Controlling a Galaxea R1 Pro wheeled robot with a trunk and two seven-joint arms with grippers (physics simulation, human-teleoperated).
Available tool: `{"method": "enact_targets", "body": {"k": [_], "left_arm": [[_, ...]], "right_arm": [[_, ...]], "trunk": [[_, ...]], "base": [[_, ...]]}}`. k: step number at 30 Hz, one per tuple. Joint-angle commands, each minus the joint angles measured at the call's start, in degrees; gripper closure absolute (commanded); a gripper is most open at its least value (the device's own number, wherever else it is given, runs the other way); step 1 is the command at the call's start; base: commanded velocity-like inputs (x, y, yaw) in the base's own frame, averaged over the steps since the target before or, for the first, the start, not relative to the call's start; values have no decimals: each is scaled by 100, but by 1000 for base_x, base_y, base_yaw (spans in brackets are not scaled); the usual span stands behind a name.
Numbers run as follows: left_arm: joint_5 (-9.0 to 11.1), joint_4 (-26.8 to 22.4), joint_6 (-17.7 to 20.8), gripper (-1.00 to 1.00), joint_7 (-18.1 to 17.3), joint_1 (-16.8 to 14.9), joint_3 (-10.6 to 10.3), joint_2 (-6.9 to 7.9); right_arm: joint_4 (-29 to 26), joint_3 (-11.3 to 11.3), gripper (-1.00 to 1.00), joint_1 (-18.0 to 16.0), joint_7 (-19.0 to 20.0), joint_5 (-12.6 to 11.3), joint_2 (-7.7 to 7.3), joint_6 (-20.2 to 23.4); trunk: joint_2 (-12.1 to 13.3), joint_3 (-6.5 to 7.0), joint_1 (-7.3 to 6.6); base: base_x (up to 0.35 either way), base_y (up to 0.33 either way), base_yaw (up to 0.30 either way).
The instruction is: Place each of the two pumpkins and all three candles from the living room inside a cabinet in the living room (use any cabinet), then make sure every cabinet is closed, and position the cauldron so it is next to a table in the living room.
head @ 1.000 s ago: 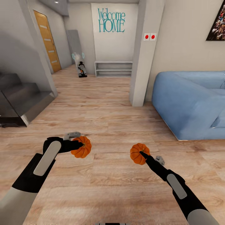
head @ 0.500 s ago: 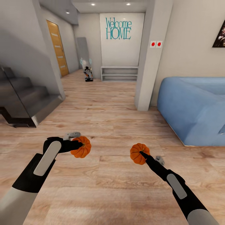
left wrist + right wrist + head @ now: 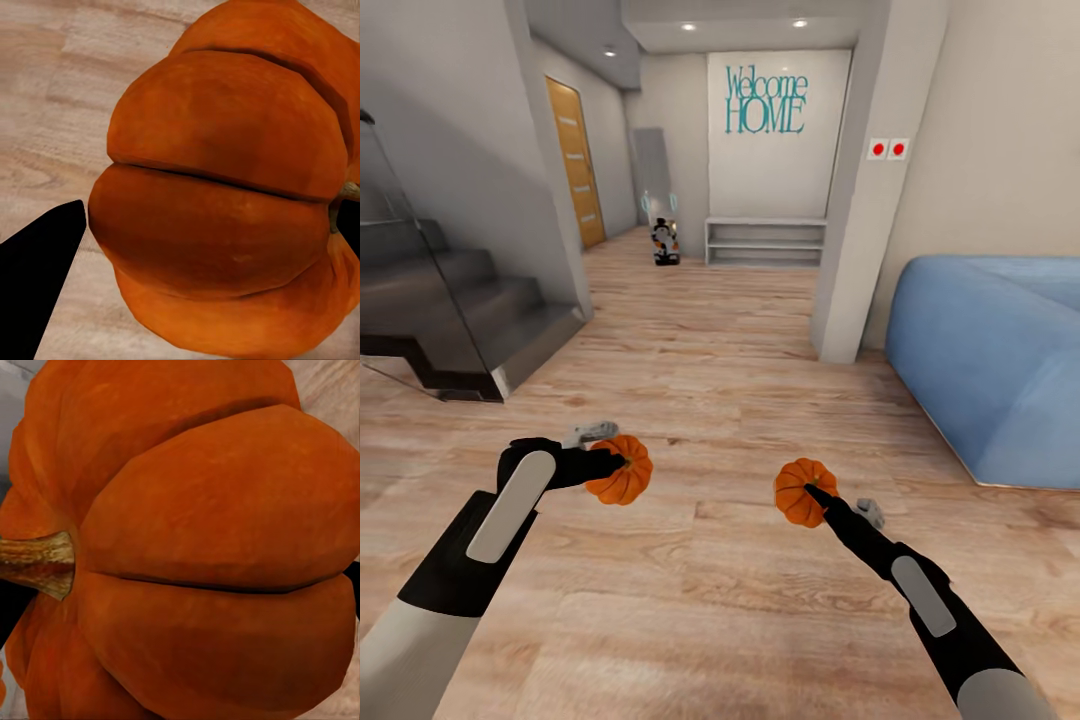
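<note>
Two small ribbed orange pumpkins are carried above the wooden floor. My left gripper [image 3: 616,463] is shut on the left pumpkin [image 3: 622,472]. In the left wrist view that pumpkin [image 3: 225,195] looms close, with one black fingertip [image 3: 37,292] at its side. On the other side, my right gripper [image 3: 812,492] is shut on the second pumpkin [image 3: 800,490]. Its brown stem [image 3: 37,561] and orange body [image 3: 210,547] show up close in the right wrist view. The cabinet, candles, cauldron and table are out of view.
A blue sofa [image 3: 1000,360] stands at the right, a dark staircase [image 3: 455,310] at the left. A white pillar [image 3: 860,210] rises ahead on the right. Down the hallway are a low grey shelf [image 3: 765,242], a wooden door [image 3: 575,165] and a small device [image 3: 664,240] on the floor.
The camera has turned left: the staircase shows more, the sofa less, and the hallway sits further right in the picture. Both grippers keep their pumpkins in the same pose.
</note>
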Motion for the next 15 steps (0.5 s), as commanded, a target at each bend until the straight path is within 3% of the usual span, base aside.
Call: {"method": "enact_targets", "body": {"k": [1, 5, 15], "left_arm": [[38, 0, 12, 100, 67, -6, -12, 4], [16, 8, 14, 100, 74, -6, -12, 1], [3, 15, 12, 100, 72, -7, -12, 4]], "right_arm": [[-1, 43, 100, -1, -2, -81, -5, 30], [6, 172, 100, -1, -14, -81, -5, 30], [7, 226, 100, -1, -11, -81, -5, 30]], "trunk": [[0, 9, -4], [5, 65, -14], [18, 204, -40]], "base": [[0, 0, 155], [0, 0, 156], [0, 0, 156]]}}
